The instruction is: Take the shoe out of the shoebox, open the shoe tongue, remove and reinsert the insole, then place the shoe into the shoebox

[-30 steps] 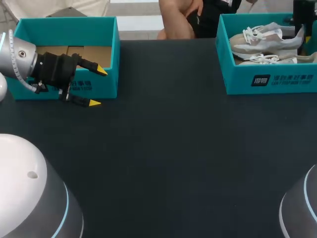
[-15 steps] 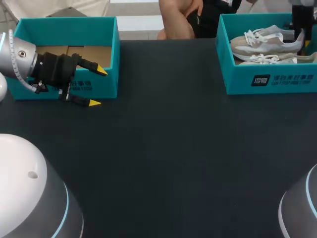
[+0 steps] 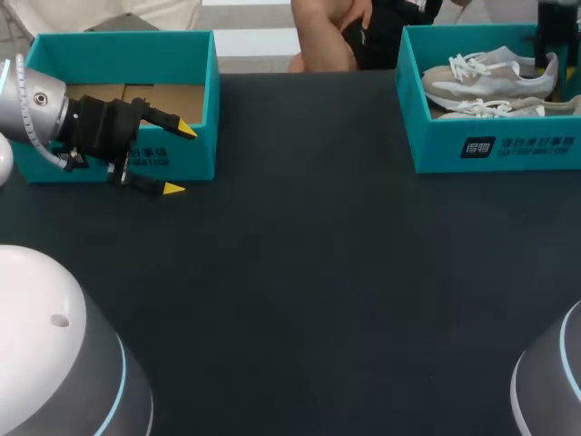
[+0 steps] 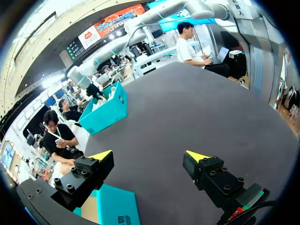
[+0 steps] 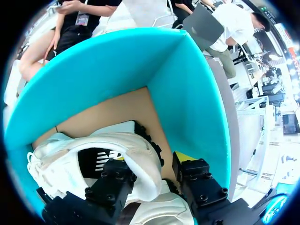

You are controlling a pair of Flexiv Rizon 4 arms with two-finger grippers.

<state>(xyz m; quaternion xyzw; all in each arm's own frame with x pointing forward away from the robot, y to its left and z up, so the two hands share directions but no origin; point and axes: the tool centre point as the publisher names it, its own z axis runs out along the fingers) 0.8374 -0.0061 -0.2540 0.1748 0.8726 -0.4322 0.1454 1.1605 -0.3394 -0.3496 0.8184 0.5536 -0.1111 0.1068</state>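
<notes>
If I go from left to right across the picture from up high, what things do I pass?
Empty box → bare table → shoebox with the white shoes inside.

The left arm [image 3: 34, 104] comes in from the left side, its tool [image 3: 179, 159] holding nothing, fingers spread wide apart. The right tool [image 5: 152, 159] points downward, its fingers pinching the heel of the white shoe [image 5: 126, 143].

The right gripper [image 5: 152, 161] seems to pinch the heel of a white sneaker [image 5: 131, 143] inside the teal shoebox [image 5: 117, 65], whose brown cardboard floor [image 5: 122, 110] shows at the gripper's twelve o'clock.
</notes>
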